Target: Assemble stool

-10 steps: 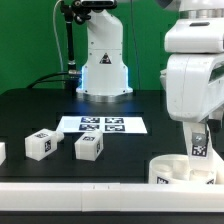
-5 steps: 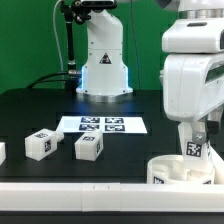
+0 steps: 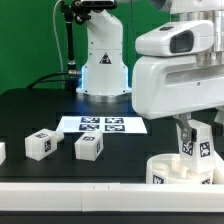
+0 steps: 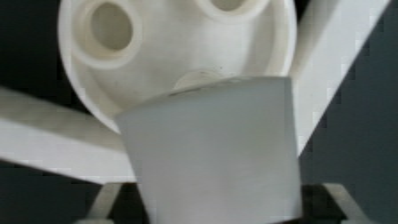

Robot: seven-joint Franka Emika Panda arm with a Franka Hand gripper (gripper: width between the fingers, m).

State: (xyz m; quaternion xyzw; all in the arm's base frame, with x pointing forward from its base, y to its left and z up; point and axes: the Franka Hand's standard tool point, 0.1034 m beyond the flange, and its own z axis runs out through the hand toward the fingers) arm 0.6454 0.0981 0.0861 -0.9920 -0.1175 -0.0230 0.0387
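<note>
My gripper point(image 3: 198, 128) is shut on a white block leg point(image 3: 200, 148) with a black-and-white tag. It holds the leg upright just above the round white seat point(image 3: 170, 170) at the front of the exterior view's right. In the wrist view the leg point(image 4: 214, 140) fills the space between my fingers point(image 4: 111, 205), and the seat point(image 4: 169, 75) with two round sockets lies right beyond its end. Two loose tagged legs point(image 3: 40, 144) point(image 3: 90, 146) lie on the black table at the exterior view's left. Part of another point(image 3: 1, 152) shows at the left edge.
The marker board point(image 3: 102, 125) lies flat mid-table in front of the arm's white base point(image 3: 103, 70). A long white border rail point(image 3: 70, 185) runs along the table's front edge. White rails point(image 4: 36, 125) cross behind the seat in the wrist view.
The arm's white wrist housing has swung toward the exterior view's left and now looms larger. The held leg has stayed over the seat, shifting only slightly.
</note>
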